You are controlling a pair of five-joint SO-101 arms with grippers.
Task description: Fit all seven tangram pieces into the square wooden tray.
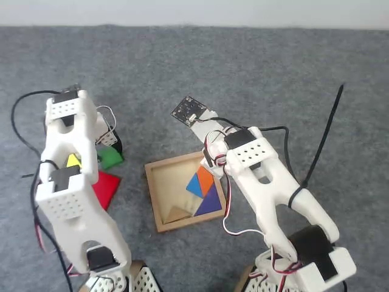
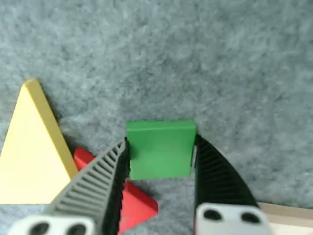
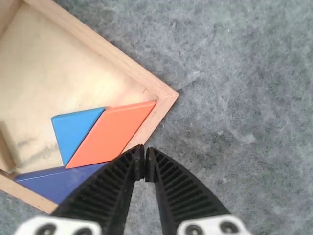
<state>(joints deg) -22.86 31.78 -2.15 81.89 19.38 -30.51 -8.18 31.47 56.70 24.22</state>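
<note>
Left hand (image 2: pixel 161 143) clamps green square (image 2: pixel 160 149) between fingers. Right hand (image 3: pixel 145 157) pinched closed, empty; tray (image 3: pixel 107 50) corner just beyond fingertips.

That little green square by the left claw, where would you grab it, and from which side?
Take the green square by two opposite straight edges, from above, as the left gripper does, with a finger on each side. Those parallel sides give flat faces to pinch, and its top lies open. The red triangle sits close by one finger, so that side is tight.
</note>
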